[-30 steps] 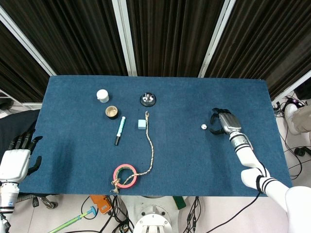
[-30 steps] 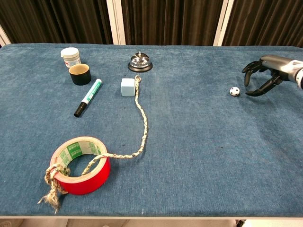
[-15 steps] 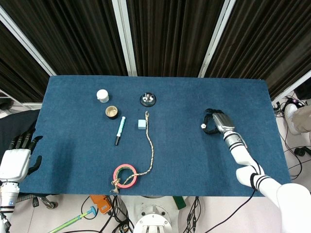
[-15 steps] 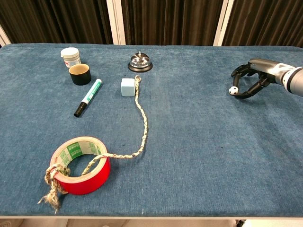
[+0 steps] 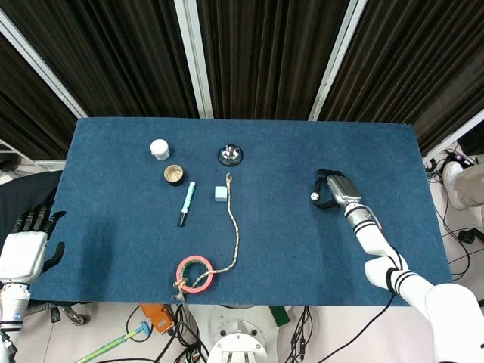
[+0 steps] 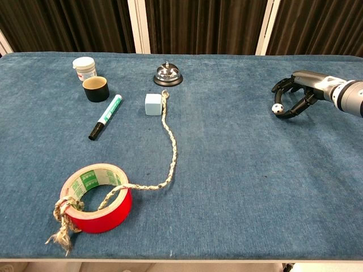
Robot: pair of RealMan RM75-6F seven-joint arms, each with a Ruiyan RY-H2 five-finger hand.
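Observation:
A small white ball with black spots (image 6: 277, 107) lies on the blue table cloth (image 6: 238, 187) at the right. My right hand (image 6: 299, 93) reaches in from the right edge with its fingers curled around the ball, pinching it between the fingertips (image 6: 279, 86) at cloth level. The head view shows the same right hand (image 5: 334, 190) with the ball (image 5: 313, 197) at its left tip. My left hand (image 5: 24, 243) hangs off the table's left front corner, fingers spread, holding nothing.
At the left stand a white jar (image 6: 84, 68), a dark cup (image 6: 96, 88), a green marker (image 6: 106, 116), a desk bell (image 6: 168, 74) and a pale blue cube (image 6: 152, 104). A rope (image 6: 170, 144) runs from the cube to a red tape roll (image 6: 95, 197).
My right hand has slid left to the ball and its fingers have closed around it; the ball has shifted slightly left with it. The left hand has stayed put.

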